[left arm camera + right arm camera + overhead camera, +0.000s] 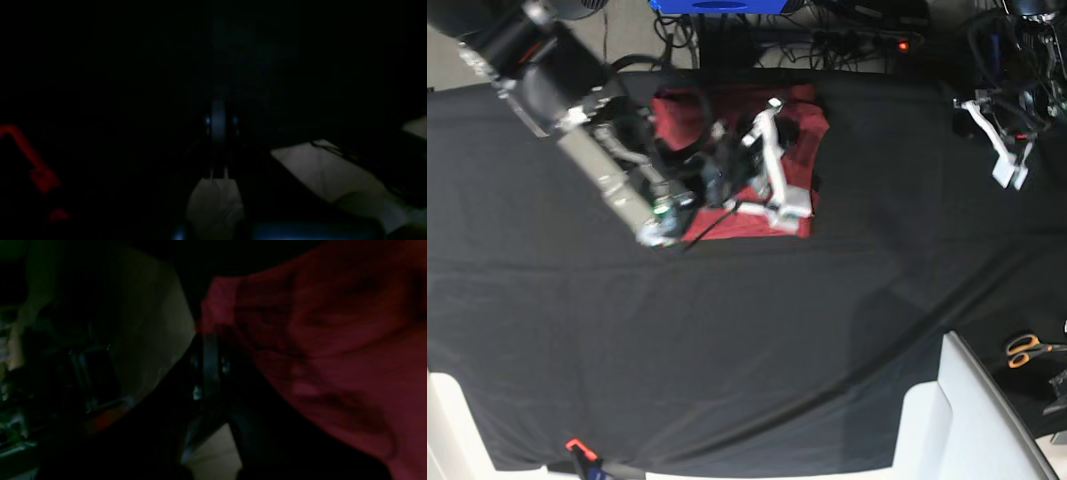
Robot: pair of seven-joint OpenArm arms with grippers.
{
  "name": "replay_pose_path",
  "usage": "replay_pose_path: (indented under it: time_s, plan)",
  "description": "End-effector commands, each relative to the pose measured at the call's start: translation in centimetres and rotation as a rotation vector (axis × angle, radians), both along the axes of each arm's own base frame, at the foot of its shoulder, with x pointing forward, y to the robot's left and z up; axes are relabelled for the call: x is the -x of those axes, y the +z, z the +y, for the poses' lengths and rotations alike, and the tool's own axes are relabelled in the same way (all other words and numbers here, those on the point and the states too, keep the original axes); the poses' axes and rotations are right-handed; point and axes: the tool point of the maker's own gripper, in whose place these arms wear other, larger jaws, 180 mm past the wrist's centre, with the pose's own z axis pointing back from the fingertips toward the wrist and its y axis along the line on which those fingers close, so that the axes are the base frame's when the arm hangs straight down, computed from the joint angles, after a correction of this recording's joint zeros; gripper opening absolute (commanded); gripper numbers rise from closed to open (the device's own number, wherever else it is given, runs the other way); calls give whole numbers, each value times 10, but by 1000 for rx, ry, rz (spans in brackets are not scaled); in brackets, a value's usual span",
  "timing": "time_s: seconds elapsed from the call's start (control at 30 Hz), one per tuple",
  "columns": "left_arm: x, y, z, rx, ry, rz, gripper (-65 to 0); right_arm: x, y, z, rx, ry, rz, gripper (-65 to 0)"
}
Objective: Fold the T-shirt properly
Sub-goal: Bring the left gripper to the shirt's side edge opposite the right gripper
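worktop: black cloth covers the worktop (747, 330) from edge to edge in the base view; cables and gear crowd its far side, orange-handled scissors (1025, 348) lie at its right rim.
base, t-shirt: we see the t-shirt (802, 125) as a compact brick-red block near the far edge, already several layers deep.
base, right arm: the right claw (772, 165) hangs over the block; whether it nips cloth we cannot tell.
base, left arm: the left claw (1005, 165) sits well apart at the far right.
left wrist: nearly black; its claw reads as pressed together on nothing.
right wrist: red fabric fills the right half, the claw dark, pressed together at the cloth's edge.
step: we judge a late fold or final tidy.
next: squaring the edges, smoothing wrinkles without dragging layers.
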Motion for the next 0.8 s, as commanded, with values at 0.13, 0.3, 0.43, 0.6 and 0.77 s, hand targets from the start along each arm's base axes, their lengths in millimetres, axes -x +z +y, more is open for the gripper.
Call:
replay_pose_path:
  time_s: [0.13, 0.3, 0.43, 0.6, 0.77]
  plan:
    - [-22, 35, -25, 158, -35, -98, -650, -36, 13, -34, -62, -217, -8, -647]
    - [-43, 66, -60, 421, 0, -241, -650, -45, -1, -81, -22, -351, 14, -648]
    - [-56, 93, -77, 581, 19, -342, -367, -40, -12, -106, -1, -415, 20, -648]
    - [-68, 91, -126, 686, -48, -337, 0, -30, -22, -119, 0, -451, 18, -648]
    - [-69, 70, -173, 689, -132, -267, -53, -19, -29, -120, 2, -460, 44, -648]
